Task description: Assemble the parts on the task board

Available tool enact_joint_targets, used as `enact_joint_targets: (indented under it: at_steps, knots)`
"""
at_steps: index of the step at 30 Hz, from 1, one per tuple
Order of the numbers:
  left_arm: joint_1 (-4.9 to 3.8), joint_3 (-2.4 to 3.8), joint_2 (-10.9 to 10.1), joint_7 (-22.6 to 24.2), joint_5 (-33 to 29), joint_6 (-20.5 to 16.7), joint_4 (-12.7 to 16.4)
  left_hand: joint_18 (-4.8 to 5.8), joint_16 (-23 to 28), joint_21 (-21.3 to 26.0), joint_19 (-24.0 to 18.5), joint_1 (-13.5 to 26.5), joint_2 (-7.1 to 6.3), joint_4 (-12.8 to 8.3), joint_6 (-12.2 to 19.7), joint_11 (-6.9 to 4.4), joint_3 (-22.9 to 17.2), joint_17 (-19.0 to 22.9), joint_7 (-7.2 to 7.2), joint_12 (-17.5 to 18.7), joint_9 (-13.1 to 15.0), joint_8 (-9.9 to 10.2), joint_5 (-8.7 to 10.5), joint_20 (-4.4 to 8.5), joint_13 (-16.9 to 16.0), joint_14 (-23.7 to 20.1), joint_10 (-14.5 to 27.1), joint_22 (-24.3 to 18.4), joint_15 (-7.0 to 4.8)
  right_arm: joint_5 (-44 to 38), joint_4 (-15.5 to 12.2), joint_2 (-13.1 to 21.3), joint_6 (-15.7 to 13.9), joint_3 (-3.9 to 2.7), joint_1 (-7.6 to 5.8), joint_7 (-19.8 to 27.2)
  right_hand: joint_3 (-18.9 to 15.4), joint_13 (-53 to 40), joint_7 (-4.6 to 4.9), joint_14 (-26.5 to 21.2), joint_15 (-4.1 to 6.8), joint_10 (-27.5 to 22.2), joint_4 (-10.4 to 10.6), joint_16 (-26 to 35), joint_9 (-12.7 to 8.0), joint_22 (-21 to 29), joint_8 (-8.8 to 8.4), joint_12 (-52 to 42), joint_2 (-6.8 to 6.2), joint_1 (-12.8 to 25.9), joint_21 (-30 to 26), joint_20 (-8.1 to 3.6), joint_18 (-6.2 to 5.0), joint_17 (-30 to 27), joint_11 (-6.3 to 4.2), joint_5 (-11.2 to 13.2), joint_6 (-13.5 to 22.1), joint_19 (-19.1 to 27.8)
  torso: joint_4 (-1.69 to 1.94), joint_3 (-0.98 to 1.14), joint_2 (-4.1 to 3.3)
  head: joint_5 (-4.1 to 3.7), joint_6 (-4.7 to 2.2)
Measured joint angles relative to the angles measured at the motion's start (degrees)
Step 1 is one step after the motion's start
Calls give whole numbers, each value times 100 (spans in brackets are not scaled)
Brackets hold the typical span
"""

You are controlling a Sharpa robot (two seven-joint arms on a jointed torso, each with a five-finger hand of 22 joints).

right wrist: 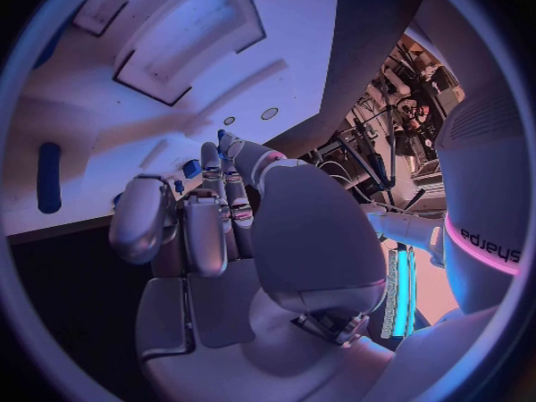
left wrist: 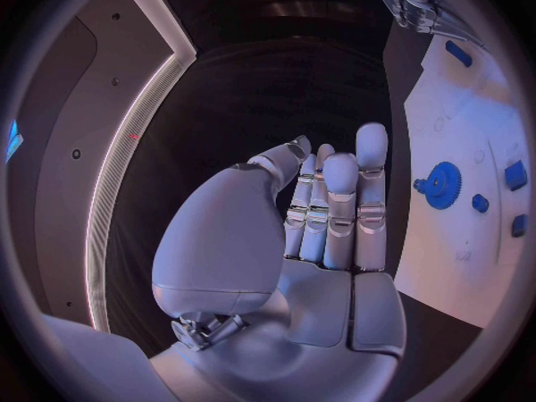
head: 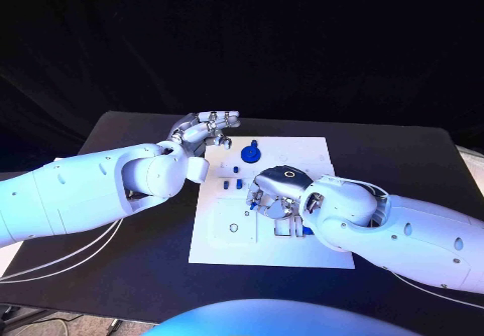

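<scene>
The white task board (head: 303,157) lies in the middle of the black table. A blue gear (head: 251,152) stands near its far edge, with small blue parts (head: 233,184) just in front of it. My left hand (head: 207,129) hovers at the board's far left corner, fingers partly bent and close together, holding nothing; the gear (left wrist: 443,185) is beside it. My right hand (head: 274,198) hovers above the board's middle, fingers curled together (right wrist: 213,214). A small blue part (right wrist: 191,168) shows at its fingertips; whether it is pinched is unclear.
A blue oblong part (right wrist: 49,177) lies on the board on the near side of the right hand, near a sunken rectangular recess (right wrist: 190,36). More blue parts (head: 294,229) sit by the right wrist. Bare black table (head: 424,154) surrounds the board.
</scene>
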State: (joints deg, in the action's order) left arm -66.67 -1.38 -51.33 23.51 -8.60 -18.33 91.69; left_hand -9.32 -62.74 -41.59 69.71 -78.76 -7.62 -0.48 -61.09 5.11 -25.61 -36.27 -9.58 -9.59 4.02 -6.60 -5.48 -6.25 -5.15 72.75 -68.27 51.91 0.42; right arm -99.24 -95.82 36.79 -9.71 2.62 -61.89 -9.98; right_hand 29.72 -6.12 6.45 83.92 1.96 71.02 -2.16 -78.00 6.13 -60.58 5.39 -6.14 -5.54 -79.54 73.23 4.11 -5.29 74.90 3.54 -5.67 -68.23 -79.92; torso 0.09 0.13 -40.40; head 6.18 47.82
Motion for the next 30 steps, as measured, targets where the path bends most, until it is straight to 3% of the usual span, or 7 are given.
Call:
enact_joint_targets:
  at_steps: [11,30]
  knots:
    - [0,0,25,-11,0,11,-4,0,0,33,0,0,0,-16,0,0,16,10,0,-23,0,0,0,0,1,3,0,-9,3,-37,193,-170,74,-3,56,25,0,17,1,0,0,1,0,0,-1,0,-3,8,-8,7,0,0,0,5,0,-31,3,0,5,4,2,46,24]
    - [0,0,29,-46,4,22,-18,0,0,33,0,0,0,-1,21,20,31,18,-21,-23,0,0,0,0,1,-3,20,-27,10,-84,175,-211,153,18,96,38,-1,15,19,0,0,23,1,0,8,1,-6,22,-13,63,0,0,0,3,-20,-66,-3,0,-5,7,5,81,74]
